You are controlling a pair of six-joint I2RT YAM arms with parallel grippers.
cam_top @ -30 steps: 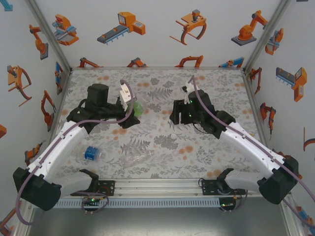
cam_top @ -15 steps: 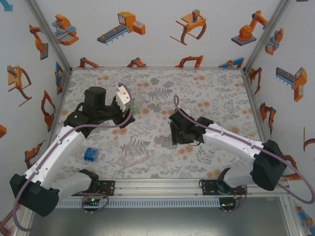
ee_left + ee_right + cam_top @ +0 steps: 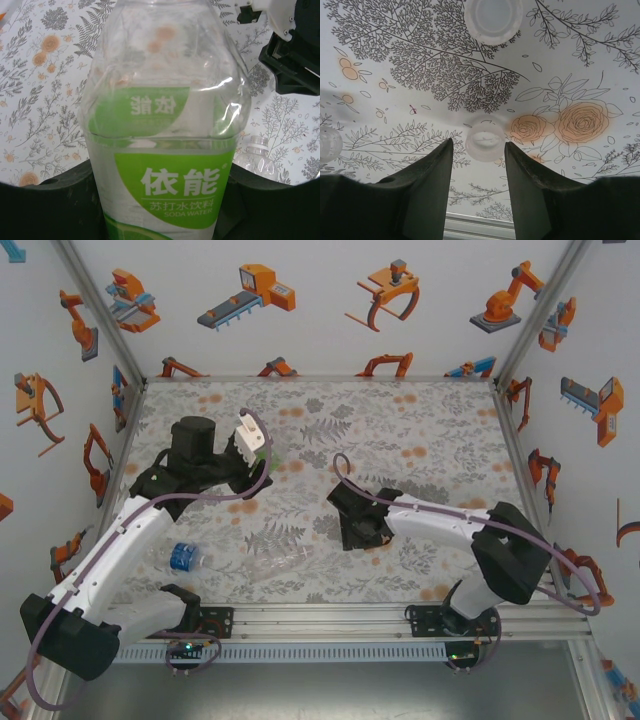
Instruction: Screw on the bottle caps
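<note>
The left pincer clenches the green-labelled bottle. The right pincer stands released astride a white cap on the worktop; a second cap lies at its 12 o'clock.

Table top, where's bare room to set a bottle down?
Bare: the far-right floral tabletop, between the right arm and back wall. Crowded: near left, by the lying blue-labelled clear plastic bottle and plain clear plastic bottle.
</note>
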